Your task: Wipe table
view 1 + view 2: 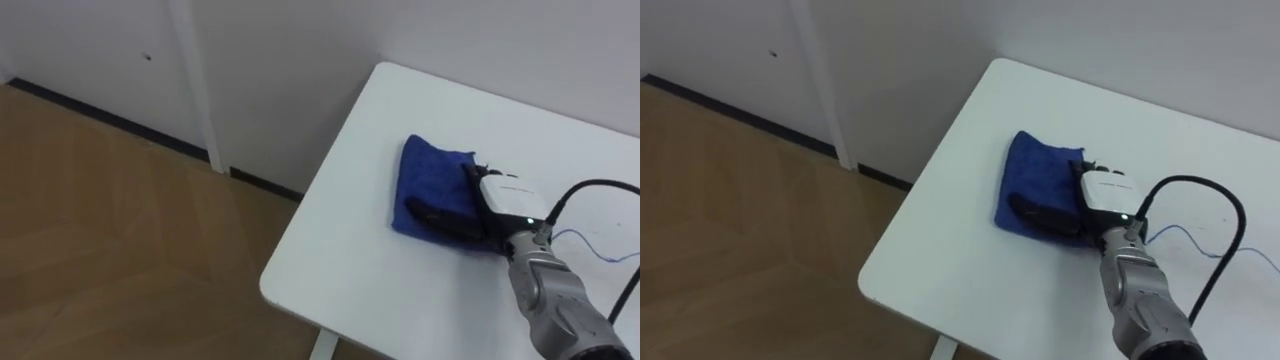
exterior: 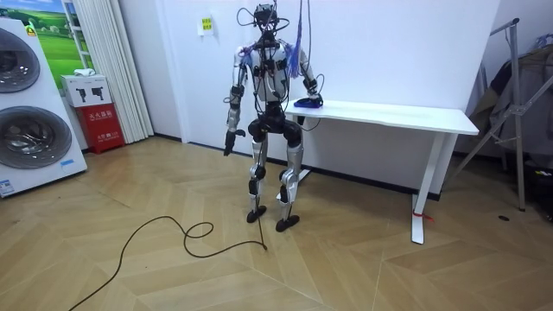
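While the right robot hand (image 1: 508, 196) is laid flat on the blue cloth (image 1: 430, 180), fingers straight and nothing clasped, the cloth is seen at 3 o'clock on the white worktop (image 1: 350, 260). The fabric is judged soft, light and easily bunched, and is best pressed from above at its middle. The left robot hand (image 2: 227, 144) is hung at the robot's side; it is open.

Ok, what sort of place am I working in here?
Probably a laundry or utility room, maybe a mock home: stacked washing machines at the room view's left, a wood floor, and a white table against the wall, where the right hand presses a blue cloth.
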You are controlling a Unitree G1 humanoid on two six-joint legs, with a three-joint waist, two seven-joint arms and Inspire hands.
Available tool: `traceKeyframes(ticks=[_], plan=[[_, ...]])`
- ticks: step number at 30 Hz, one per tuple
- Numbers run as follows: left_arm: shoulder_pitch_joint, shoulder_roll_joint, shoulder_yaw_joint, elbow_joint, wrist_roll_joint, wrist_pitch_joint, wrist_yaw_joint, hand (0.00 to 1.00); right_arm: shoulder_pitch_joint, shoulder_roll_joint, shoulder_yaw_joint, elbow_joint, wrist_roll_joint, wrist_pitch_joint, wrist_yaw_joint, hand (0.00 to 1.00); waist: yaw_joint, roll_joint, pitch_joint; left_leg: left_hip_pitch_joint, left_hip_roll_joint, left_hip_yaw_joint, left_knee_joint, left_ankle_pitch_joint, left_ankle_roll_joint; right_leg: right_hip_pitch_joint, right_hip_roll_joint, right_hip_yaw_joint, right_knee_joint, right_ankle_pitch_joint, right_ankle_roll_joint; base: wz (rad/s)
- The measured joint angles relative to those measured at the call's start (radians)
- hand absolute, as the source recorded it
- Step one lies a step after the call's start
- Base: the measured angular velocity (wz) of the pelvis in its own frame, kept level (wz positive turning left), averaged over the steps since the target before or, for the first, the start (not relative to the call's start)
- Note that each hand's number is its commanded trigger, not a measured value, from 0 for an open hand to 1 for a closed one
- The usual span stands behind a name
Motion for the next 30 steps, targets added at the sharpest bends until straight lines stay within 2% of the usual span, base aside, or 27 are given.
traceKeyframes(ticks=[7,12,16,25,30], plan=[[-0.003,0.001,-0.007,-0.035,-0.001,-0.004,0.003,0.00,-0.063,-0.007,0.000,0.018,0.005,-0.004,-0.060,1.00,-0.001,-0.005,0.0020,-0.013,-0.002,-0.002,0.014,0.000,0.000,-0.011,-0.001,-0.002,0.001,0.000,0.000,0.00],[-0.004,0.003,-0.007,-0.061,-0.003,-0.009,0.005,0.00,-0.064,-0.006,0.011,-0.001,0.050,-0.032,-0.074,1.00,-0.002,-0.013,0.0029,-0.010,-0.002,-0.003,0.013,0.000,0.000,-0.006,0.000,-0.003,0.000,0.000,0.000,0.00],[-0.005,0.002,-0.008,-0.066,-0.003,-0.009,0.003,0.00,-0.051,-0.006,0.007,-0.019,0.058,-0.037,-0.075,1.00,-0.001,-0.016,0.0105,-0.002,-0.001,-0.002,0.010,-0.001,0.000,0.000,0.000,-0.002,0.001,0.000,0.000,0.00],[-0.039,0.002,-0.006,-0.029,-0.001,-0.008,0.003,0.00,-0.051,-0.006,0.003,-0.030,0.053,-0.054,-0.059,1.00,-0.004,-0.020,0.0077,0.007,0.001,0.009,0.006,-0.001,0.001,0.000,0.000,0.010,0.003,0.000,0.000,-0.02],[-0.048,0.000,-0.007,-0.012,-0.009,-0.008,0.023,0.00,-0.047,0.012,0.002,-0.029,0.062,-0.054,-0.051,1.00,-0.009,-0.015,0.0098,0.031,0.002,0.015,-0.005,-0.001,0.001,0.017,0.001,0.015,0.002,0.000,0.000,-0.05]])
